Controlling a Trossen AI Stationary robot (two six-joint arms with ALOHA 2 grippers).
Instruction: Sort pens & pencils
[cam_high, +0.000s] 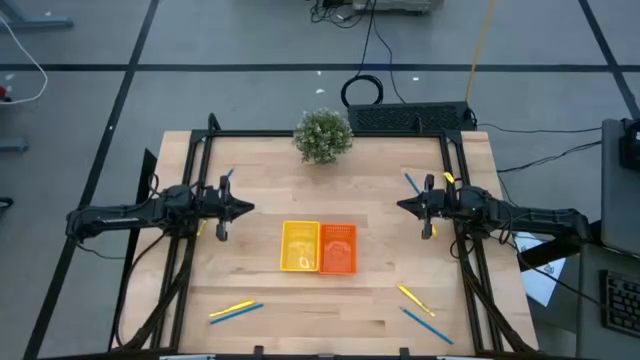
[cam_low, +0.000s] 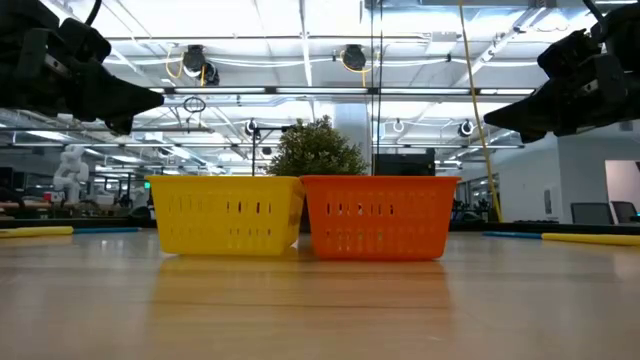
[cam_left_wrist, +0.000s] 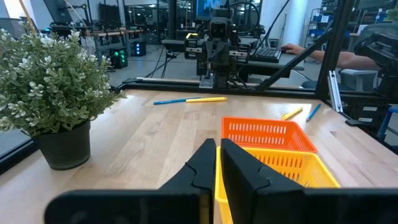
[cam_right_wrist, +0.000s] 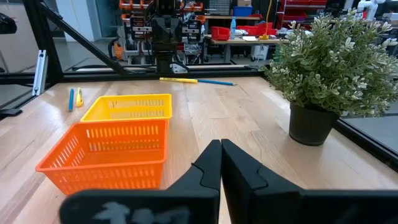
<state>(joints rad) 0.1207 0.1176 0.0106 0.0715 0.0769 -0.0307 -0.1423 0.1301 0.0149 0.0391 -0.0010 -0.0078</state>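
sorting not yet begun: yellow tray (cam_high: 300, 246) and orange tray (cam_high: 338, 248) standing empty mid-table; pens & pencils (cam_high: 236, 311) lying near corners; left gripper (cam_high: 246, 209) and right gripper (cam_high: 402, 206) hovering, fingers together, holding nothing.

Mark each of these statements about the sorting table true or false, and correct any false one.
1. The yellow tray and the orange tray stand side by side, touching. True.
2. A blue stick lies inside the orange tray. False: no stick shows in either tray; the sticks lie out on the table, such as the yellow and blue pair near the front edge.
3. The left gripper holds a yellow stick. False: it is shut on nothing, raised above the table.
4. The right gripper is shut and empty. True.
5. The potted plant stands between the two trays. False: it stands apart, beyond them, near the table's far edge.
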